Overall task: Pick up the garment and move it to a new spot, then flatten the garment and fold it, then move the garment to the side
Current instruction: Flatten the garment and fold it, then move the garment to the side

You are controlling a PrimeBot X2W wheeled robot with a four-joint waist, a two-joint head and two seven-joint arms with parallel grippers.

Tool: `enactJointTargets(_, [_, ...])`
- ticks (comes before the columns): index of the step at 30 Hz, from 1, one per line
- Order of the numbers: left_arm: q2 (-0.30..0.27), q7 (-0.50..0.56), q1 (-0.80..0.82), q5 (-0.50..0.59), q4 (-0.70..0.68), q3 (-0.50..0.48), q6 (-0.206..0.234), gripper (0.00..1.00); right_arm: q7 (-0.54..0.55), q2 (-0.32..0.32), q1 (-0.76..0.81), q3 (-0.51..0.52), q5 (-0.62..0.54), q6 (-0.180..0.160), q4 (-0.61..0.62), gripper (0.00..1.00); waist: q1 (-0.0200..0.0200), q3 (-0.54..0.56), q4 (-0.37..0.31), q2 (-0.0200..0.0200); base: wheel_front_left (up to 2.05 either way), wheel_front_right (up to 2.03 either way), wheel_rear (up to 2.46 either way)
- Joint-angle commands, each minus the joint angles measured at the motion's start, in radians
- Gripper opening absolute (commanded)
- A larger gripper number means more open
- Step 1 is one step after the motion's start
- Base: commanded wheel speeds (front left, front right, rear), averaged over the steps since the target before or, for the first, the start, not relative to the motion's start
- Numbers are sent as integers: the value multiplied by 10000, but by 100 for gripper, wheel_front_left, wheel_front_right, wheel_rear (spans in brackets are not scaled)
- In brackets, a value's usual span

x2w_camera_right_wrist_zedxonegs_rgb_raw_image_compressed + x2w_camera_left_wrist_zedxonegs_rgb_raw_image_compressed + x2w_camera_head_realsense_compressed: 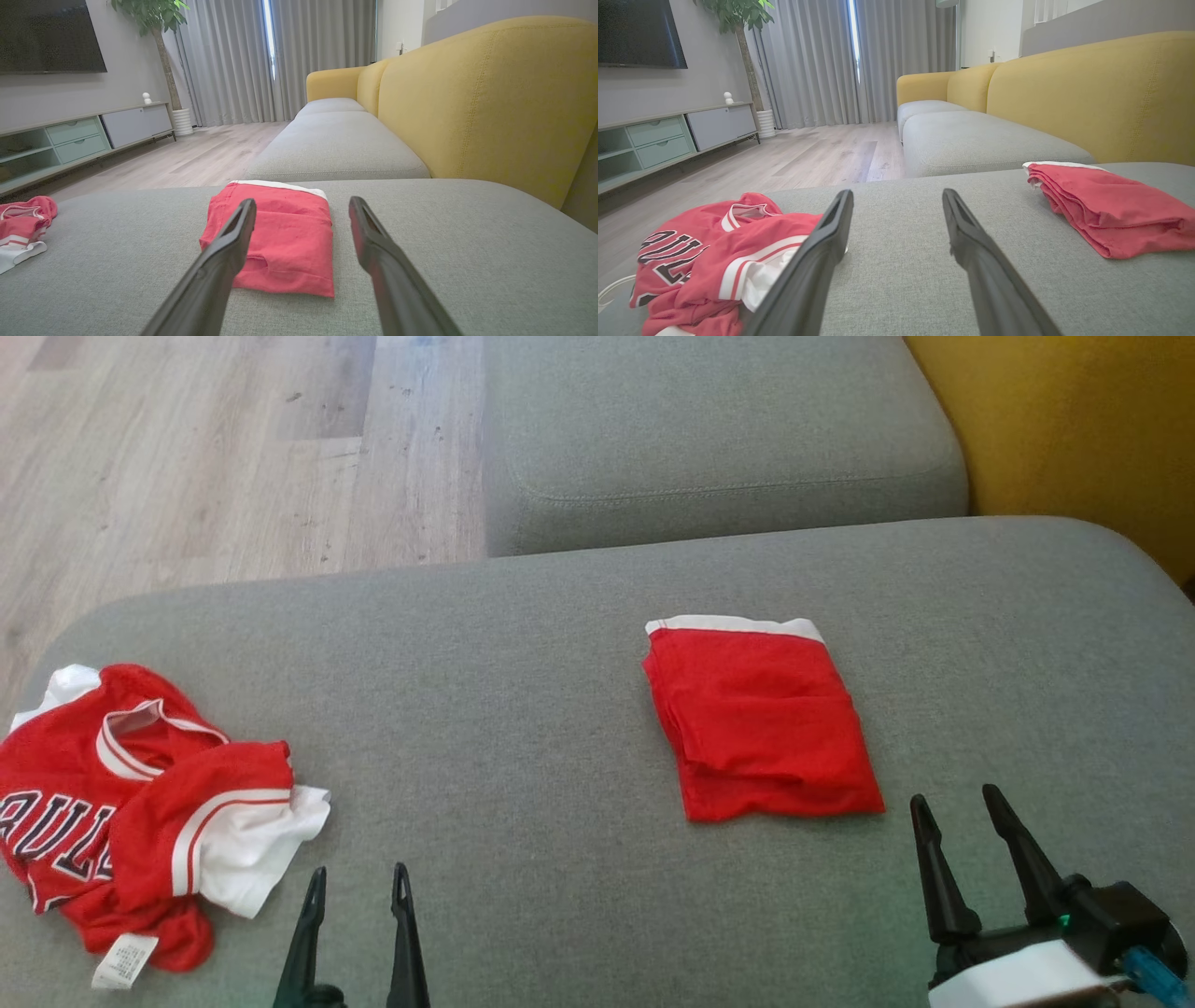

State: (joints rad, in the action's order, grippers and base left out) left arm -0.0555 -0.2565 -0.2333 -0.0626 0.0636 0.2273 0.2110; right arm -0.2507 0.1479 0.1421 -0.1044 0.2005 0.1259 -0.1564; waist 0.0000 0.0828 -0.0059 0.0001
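A red garment (761,714) folded into a neat rectangle with a white band at its far edge lies on the grey cushion (523,709), right of centre. It shows too in the right wrist view (280,238) and the left wrist view (1111,210). My right gripper (957,810) (301,207) stands open just short of its near right corner, holding nothing. My left gripper (359,882) (896,198) is open and empty at the cushion's near edge, beside a crumpled red and white jersey (131,803) (714,252) on its left.
A second grey seat cushion (719,439) lies beyond, with the yellow sofa back (1074,420) to the right. Wooden floor (215,448) stretches to the far left. A TV cabinet (668,140) and a potted plant (742,28) stand across the room.
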Motion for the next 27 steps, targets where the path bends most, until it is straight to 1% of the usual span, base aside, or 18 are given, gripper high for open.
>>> enactJointTargets(1, [52,-53,430,85,-270,-345,14,100,-110,84,-180,-142,-110,48,267,100,0,-12,21,-1,0,0,0])
enactJointTargets(16, [53,-53,800,203,-641,-381,8,100,-110,62,-392,-195,-160,48,134,100,0,-448,7,-1,0,0,0])
enactJointTargets(27, [53,-53,1345,282,-866,-234,-216,100,-110,414,-1510,-52,-243,48,-460,100,0,-1402,288,-1,0,0,0])
